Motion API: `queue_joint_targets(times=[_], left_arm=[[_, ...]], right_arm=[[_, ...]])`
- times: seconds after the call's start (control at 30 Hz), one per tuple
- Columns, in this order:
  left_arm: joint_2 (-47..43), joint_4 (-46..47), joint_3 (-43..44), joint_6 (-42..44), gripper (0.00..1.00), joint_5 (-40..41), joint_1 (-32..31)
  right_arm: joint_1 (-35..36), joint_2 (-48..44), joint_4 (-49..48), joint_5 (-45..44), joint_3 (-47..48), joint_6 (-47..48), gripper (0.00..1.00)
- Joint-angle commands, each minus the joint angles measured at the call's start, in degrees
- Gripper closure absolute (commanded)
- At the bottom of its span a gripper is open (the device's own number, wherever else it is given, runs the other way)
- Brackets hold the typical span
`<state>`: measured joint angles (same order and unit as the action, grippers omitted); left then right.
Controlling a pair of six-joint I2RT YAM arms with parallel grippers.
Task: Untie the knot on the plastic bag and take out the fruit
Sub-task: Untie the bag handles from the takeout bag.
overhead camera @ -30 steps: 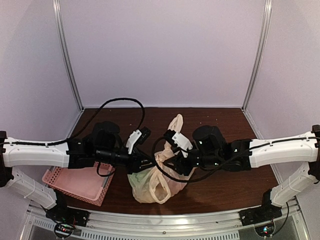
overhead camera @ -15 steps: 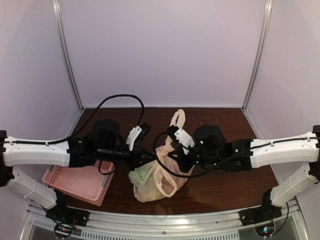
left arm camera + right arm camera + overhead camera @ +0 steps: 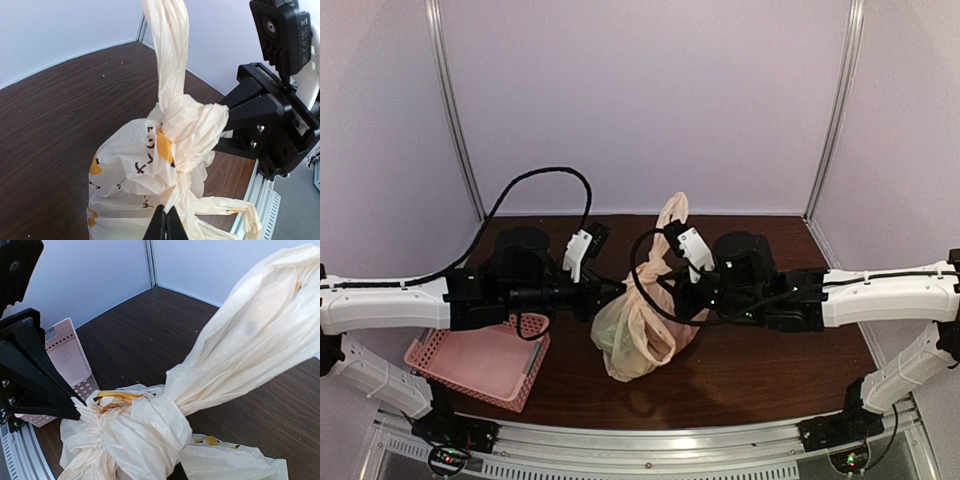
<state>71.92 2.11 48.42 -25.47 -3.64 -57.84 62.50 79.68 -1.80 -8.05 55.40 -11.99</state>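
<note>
Peach-pink film, thin and crinkly, makes up the plastic bag (image 3: pixel 638 340). From above it hangs between the two arms over the middle of the dark brown surface (image 3: pixel 780 370); I cannot tell whether its bottom touches the wood. A greenish shade through its left wall is most likely the fruit (image 3: pixel 610 335), all of it inside. The left hand (image 3: pixel 620 291) and the right hand (image 3: pixel 672 287) meet at the bag's neck, and the tail (image 3: pixel 671 214) of the handles stands up behind them. A pink basket (image 3: pixel 480 365) lies by the left arm, apart from the bag.

The left wrist view shows the left hand (image 3: pixel 166 221) pinched closed on a gather of bag film just below the knot (image 3: pixel 192 125). The right hand (image 3: pixel 225 131) comes in from the right, its two black fingers against the knot's side and seemingly clamped on it.

From the right wrist, the knot (image 3: pixel 160 427) sits at the bottom edge, tight and not loosened. The left hand (image 3: pixel 74 412) narrows to a point in the bunched plastic to its left. The right hand's own fingers are not plain here.

Both grips lie close together on thin film, so a straight pull apart would likely cinch the knot tighter or tear the plastic rather than free a loop. If the bag's weight hangs from these two pinches, a slip of either could drop it and bruise the fruit.
</note>
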Motion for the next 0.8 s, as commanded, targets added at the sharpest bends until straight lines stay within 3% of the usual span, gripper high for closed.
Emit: queue_joint_targets(times=[0.0,0.77], left_arm=[[-0.84,4.10,-2.54,-0.93,1.00,1.22,0.56],[-4.33,5.89,-9.44,-6.05,1.00,0.92,3.87]], right_arm=[[-2.09,0.63,-4.50,-2.80,-3.71,-3.57,1.00],[-5.47,0.37,-6.72,-1.87,-11.15,-11.05,1.00]])
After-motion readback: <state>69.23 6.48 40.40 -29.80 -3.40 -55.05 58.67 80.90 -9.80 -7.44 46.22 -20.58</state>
